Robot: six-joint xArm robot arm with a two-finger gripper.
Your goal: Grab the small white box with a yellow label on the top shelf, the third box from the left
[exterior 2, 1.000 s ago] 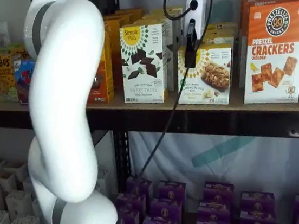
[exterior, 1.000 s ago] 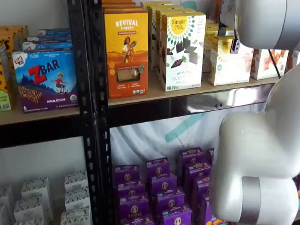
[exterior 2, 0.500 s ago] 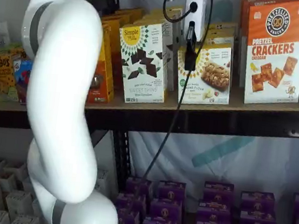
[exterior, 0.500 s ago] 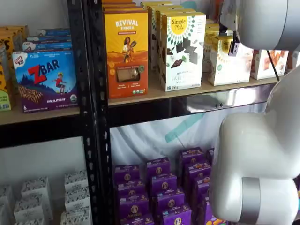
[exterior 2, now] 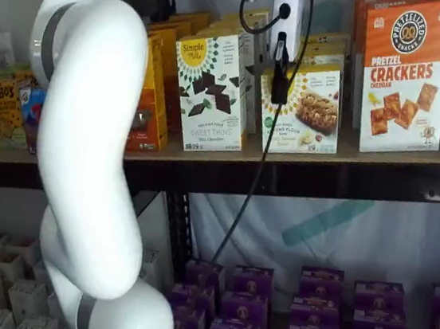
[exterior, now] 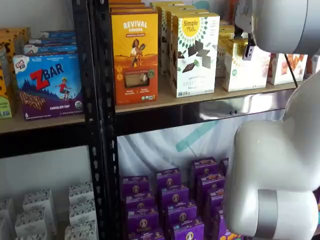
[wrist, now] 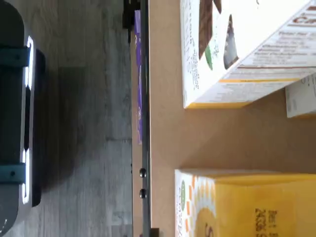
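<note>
The small white box (exterior 2: pixel 307 111) stands on the top shelf (exterior 2: pixel 366 155), between a taller white box and an orange cracker box. It also shows in a shelf view (exterior: pixel 245 67), above the shelf's shiny rail (exterior: pixel 240 105). My gripper (exterior 2: pixel 278 95) hangs right in front of the box's upper left part, its white body above. In a shelf view the gripper (exterior: pixel 247 56) shows only as a black finger, side-on, so its gap is not visible. The wrist view shows the box's yellow top (wrist: pixel 247 207) and the shelf board (wrist: pixel 212 138).
The taller white box with dark squares (exterior 2: pixel 210 91) stands left of the target, close by. The orange pretzel cracker box (exterior 2: pixel 404 75) stands to its right. An orange Revival box (exterior: pixel 134 55) and a black upright (exterior: pixel 100 100) are further left. Purple boxes (exterior 2: pixel 315 305) fill the lower shelf.
The arm has shifted slightly. The gripper stays in front of the small white box, almost unmoved. No box has moved.
</note>
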